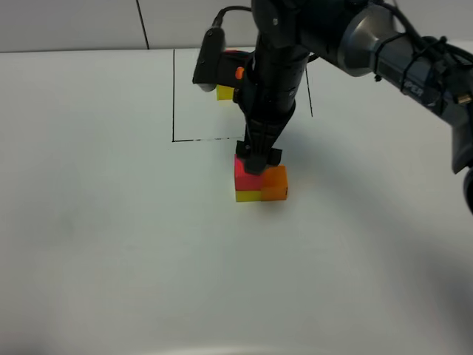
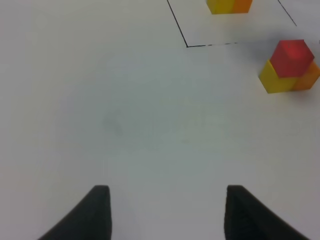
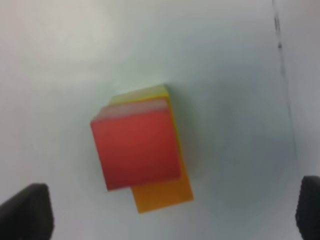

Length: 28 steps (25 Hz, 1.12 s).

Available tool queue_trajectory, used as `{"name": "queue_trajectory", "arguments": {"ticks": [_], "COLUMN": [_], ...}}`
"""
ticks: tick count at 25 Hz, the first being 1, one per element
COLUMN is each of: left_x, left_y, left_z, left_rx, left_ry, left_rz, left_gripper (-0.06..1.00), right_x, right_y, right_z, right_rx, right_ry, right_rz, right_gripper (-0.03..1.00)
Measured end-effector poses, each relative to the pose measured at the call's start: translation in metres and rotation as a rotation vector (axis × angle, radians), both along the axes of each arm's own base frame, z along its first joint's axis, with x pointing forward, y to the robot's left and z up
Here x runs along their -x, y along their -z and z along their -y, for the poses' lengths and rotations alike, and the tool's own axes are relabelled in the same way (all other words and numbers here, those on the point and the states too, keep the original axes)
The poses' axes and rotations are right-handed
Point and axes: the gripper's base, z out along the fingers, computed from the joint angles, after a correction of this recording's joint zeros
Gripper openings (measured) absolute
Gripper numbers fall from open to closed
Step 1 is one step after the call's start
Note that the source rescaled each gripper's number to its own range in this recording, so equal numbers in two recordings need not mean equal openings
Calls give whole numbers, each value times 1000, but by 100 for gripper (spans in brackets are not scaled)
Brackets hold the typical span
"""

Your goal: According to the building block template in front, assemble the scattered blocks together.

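**Operator:** White surface (image 1: 111,244) all the way across, with a pale wall behind it and a thin black outline (image 1: 174,96) drawn toward the back. My right arm reaches in over the middle.

**Colleague:** Where are the scattered blocks?

**Operator:** Grouped just in front of the outline's near edge. The red cube (image 1: 242,171) sits on top of the yellow cube (image 1: 247,196), and the orange cube (image 1: 275,183) stands against them on the right, touching both. My right wrist camera looks straight down on the group: red on top, a yellow edge showing past it, orange poking out beside.

**Colleague:** And the template?

**Operator:** The building block template (image 2: 229,5) sits inside the outline. From the left wrist I see its yellow and orange faces at the frame's edge; in the high view my arm hides most of it.

**Colleague:** Tool states?

**Operator:** The right tool (image 1: 258,158) hangs directly over the red cube with its fingers (image 3: 25,212) spread wide to either side, gripping nothing. The left tool (image 2: 165,210) shows only two dark fingertips above bare surface, well away from the blocks. I cannot tell whether it counts as parted or closed.
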Motion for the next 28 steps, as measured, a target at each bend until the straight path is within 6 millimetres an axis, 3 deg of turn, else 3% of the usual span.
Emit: {"name": "queue_trajectory", "arguments": {"ticks": [6, 12, 16, 20, 28], "left_x": [0, 0, 0, 0, 0], "left_y": [0, 0, 0, 0, 0], "left_z": [0, 0, 0, 0, 0], "left_rx": [0, 0, 0, 0, 0], "left_ry": [0, 0, 0, 0, 0], "left_rz": [0, 0, 0, 0, 0], "left_gripper": [12, 12, 12, 12, 12], "right_x": [18, 80, 117, 130, 138], "right_y": [-7, -2, -13, -33, -50], "right_z": [63, 122, 157, 177, 183], "right_rx": [-55, -95, -186, -234, -282], "right_ry": [288, 521, 666, 793, 902], "right_rz": [-36, -61, -1, 79, 152], "right_gripper": [98, 97, 97, 97, 97]}}
